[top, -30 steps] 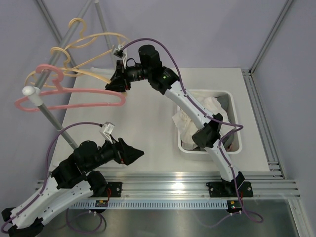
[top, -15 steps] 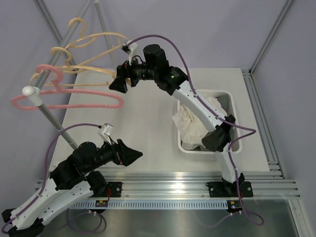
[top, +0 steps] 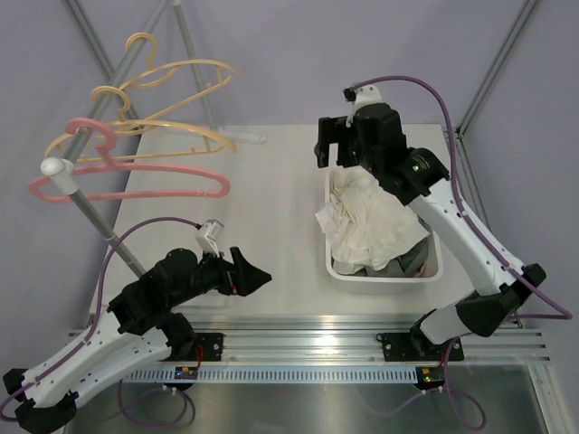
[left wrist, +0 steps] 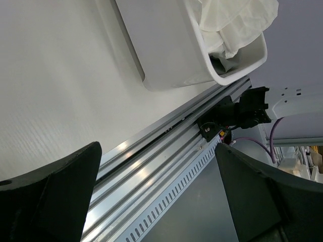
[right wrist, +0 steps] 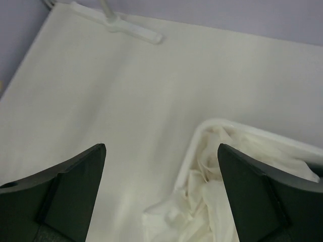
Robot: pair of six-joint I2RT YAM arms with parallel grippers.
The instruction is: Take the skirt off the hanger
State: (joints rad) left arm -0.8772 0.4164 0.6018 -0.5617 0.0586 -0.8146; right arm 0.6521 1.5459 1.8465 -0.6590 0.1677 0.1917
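Observation:
A bare pink hanger (top: 127,176) hangs on the rack pole (top: 90,212) with two bare beige hangers (top: 172,72) behind it. The white skirt (top: 371,221) lies crumpled in the white bin (top: 330,262), spilling over its left rim. My right gripper (top: 336,145) hovers open above the bin's far left corner, nothing between its fingers; its wrist view shows the skirt (right wrist: 227,201) and the bin rim (right wrist: 192,151) below the right gripper (right wrist: 161,191). My left gripper (top: 253,278) stands open and empty well above the table by its near edge, far from the hangers.
The rack's white foot (top: 240,136) lies on the table at the back left. A grey garment (top: 412,262) shows under the skirt in the bin. Past the left gripper (left wrist: 159,201), the left wrist view shows the bin's wall (left wrist: 166,50) and the aluminium rail (left wrist: 151,166).
My right gripper let go at the pink hanger's right end, opened, and swung right to above the bin. The left gripper barely moved.

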